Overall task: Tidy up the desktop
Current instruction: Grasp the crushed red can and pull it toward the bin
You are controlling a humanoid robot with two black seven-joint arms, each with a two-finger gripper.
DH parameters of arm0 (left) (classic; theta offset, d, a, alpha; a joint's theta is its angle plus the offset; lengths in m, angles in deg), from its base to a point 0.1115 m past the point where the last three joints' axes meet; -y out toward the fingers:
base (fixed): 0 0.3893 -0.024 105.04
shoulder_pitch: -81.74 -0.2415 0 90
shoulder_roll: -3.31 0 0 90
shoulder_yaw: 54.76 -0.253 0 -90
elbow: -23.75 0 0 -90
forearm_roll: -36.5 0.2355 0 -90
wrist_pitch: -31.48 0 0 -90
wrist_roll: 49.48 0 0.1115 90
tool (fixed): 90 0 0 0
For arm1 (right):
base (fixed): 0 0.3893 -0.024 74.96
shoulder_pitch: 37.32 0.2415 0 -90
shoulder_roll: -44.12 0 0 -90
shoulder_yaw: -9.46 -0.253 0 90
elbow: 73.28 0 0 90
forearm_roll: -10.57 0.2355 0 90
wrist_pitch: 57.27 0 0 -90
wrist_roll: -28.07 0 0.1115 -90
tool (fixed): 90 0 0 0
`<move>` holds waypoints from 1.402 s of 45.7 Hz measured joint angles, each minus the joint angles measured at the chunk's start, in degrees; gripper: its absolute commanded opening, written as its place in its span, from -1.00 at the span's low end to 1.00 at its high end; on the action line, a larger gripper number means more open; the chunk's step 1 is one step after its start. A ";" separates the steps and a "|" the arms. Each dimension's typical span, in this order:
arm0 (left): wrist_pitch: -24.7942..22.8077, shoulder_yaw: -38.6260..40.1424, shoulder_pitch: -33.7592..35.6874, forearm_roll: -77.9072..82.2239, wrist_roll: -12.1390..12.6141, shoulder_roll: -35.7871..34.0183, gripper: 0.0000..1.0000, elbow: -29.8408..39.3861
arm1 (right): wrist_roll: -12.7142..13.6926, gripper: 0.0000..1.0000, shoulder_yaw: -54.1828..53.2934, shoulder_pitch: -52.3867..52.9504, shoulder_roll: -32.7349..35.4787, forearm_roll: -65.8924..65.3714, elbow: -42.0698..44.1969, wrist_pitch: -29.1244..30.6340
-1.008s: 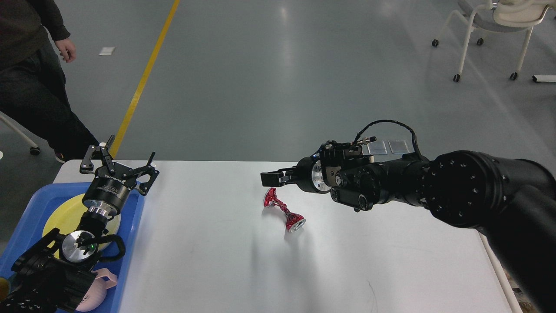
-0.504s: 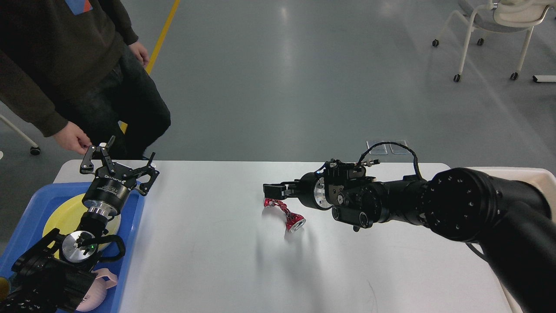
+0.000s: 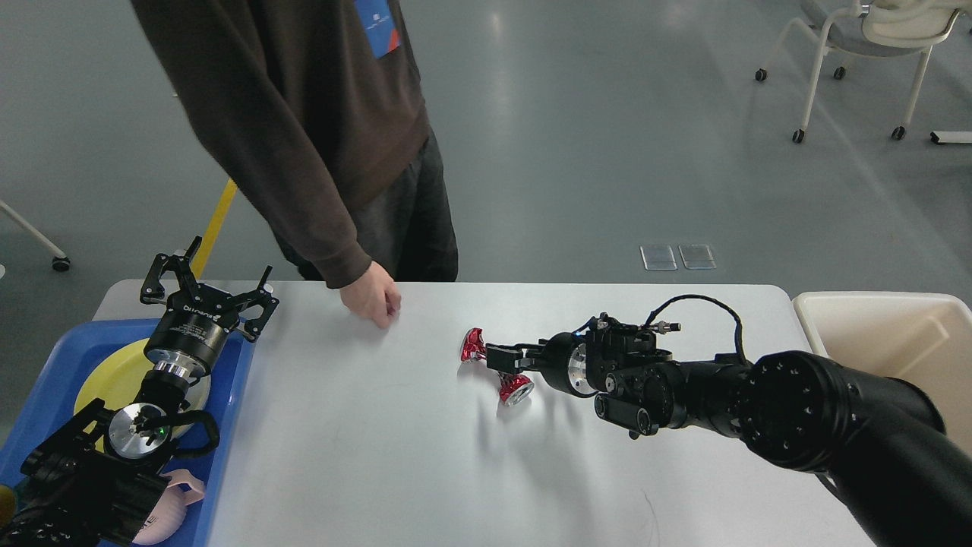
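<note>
The white desktop [image 3: 380,456] fills the lower part of the head view. A crushed red can [image 3: 515,389] lies near its middle, twisted at the waist, with its other end further back [image 3: 472,344]. My right gripper [image 3: 503,357] is low over the can's waist and hides it. Its fingers are seen side-on, so I cannot tell whether they grip the can. My left gripper [image 3: 213,292] is open and empty, above the far corner of the blue tray [image 3: 235,395].
A person in a brown top stands at the far table edge with a hand [image 3: 372,304] resting on the desktop, left of the can. The tray holds a yellow plate [image 3: 99,380] and a pink-white item [image 3: 171,501]. A cream bin [image 3: 881,334] stands at the right.
My right gripper has come down and nearer, from above the can to its waist. The person has walked from the far left to the table and put a hand on it. My left arm is still.
</note>
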 measured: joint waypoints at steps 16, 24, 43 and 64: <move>0.00 0.06 0.02 0.00 0.00 0.01 1.00 0.00 | -0.09 1.00 -0.12 -3.32 0.09 -0.44 -0.14 -2.70; 0.00 0.10 0.01 0.00 0.00 0.07 1.00 0.00 | -0.09 1.00 -0.12 -5.52 0.08 -0.65 -0.01 -3.65; 0.00 0.18 -0.02 0.00 0.00 0.08 1.00 0.00 | 1.28 0.58 -0.02 -7.09 0.08 -0.80 1.07 -3.71; 0.00 0.18 0.02 0.00 -0.10 0.17 1.00 0.00 | 1.93 -1.00 0.28 -8.66 0.01 -3.76 3.87 -3.12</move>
